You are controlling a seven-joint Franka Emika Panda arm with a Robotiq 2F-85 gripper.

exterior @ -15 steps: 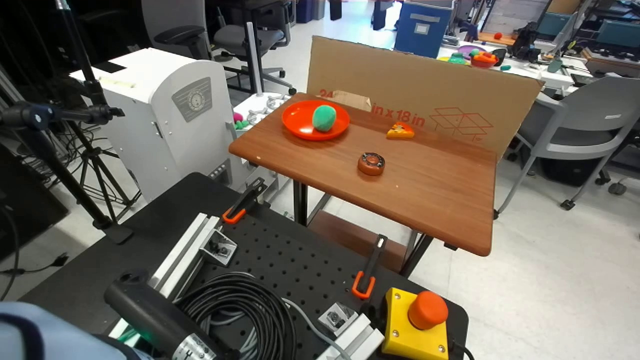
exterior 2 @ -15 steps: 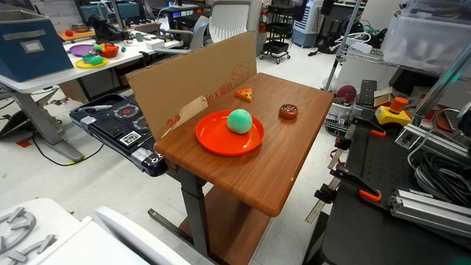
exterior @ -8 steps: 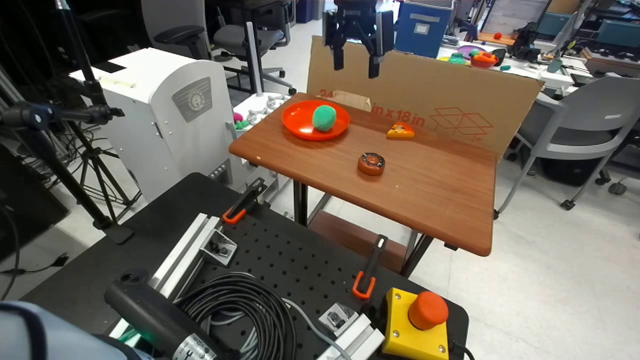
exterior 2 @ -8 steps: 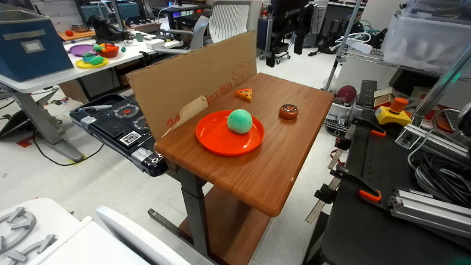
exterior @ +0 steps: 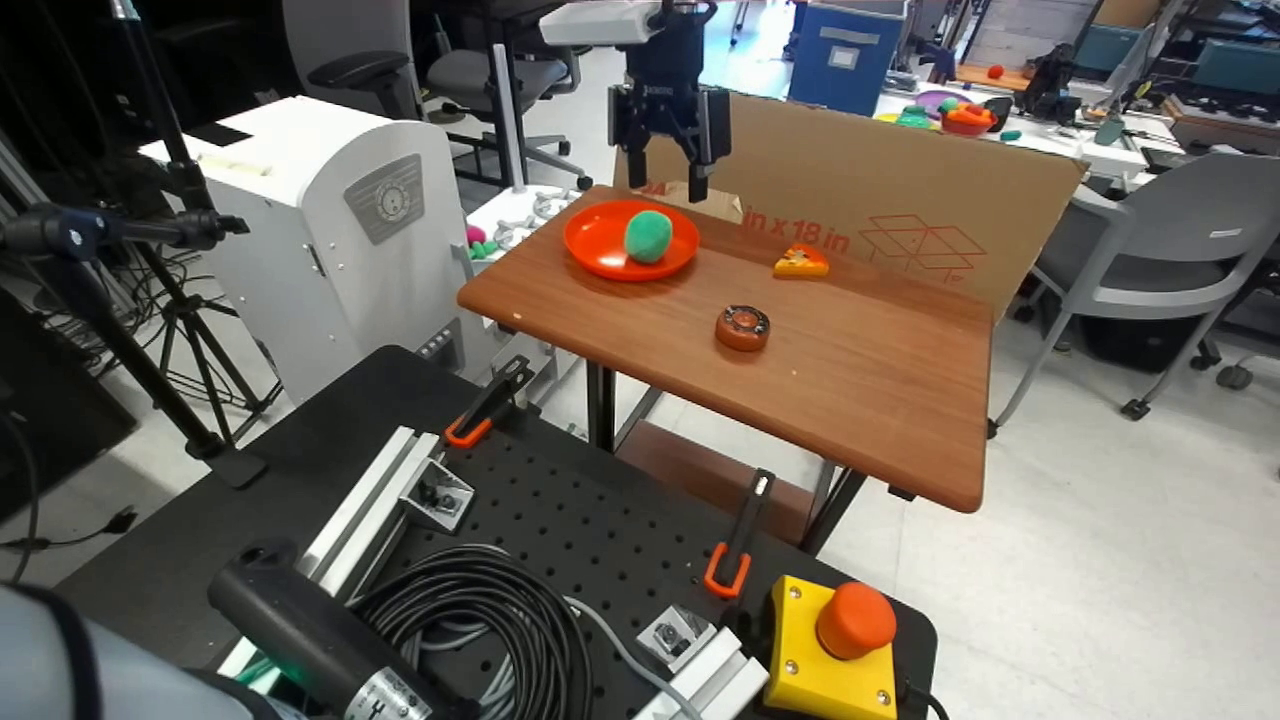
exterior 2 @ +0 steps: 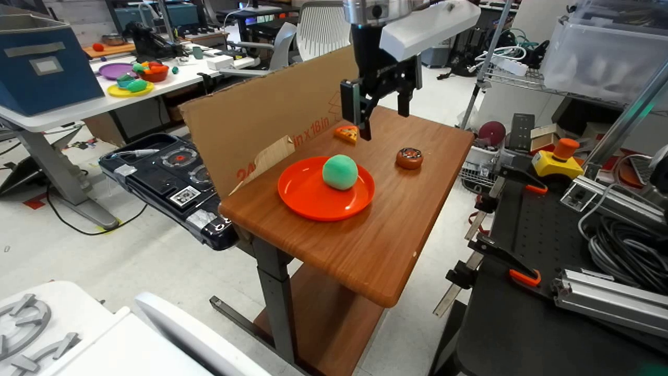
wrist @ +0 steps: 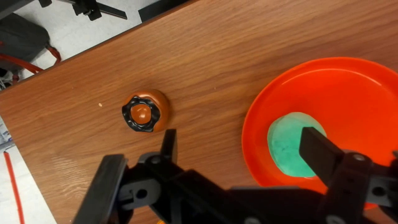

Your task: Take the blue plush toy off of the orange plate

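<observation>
The blue plush toy, a rounded teal-green lump, sits on the orange plate in both exterior views: toy (exterior: 648,237), plate (exterior: 592,250); toy (exterior 2: 340,173), plate (exterior 2: 302,196). In the wrist view the toy (wrist: 284,146) lies near one side of the plate (wrist: 351,93), and one finger partly covers it. My gripper (exterior: 668,181) is open and empty, above the table and higher than the toy. In an exterior view the gripper (exterior 2: 384,122) hangs beyond the plate. In the wrist view the gripper (wrist: 238,135) has its fingers wide apart, touching neither toy nor plate.
A brown round thing (exterior: 743,328) and an orange pizza slice (exterior: 800,262) lie on the wooden table (exterior: 850,390). A cardboard sheet (exterior 2: 276,112) stands along the table's far edge. The brown thing also shows in the wrist view (wrist: 163,107).
The gripper was out of view one second ago and came in at the top half a second ago. It has moved lower and closer to the plate, staying open. Toy and plate have not moved.
</observation>
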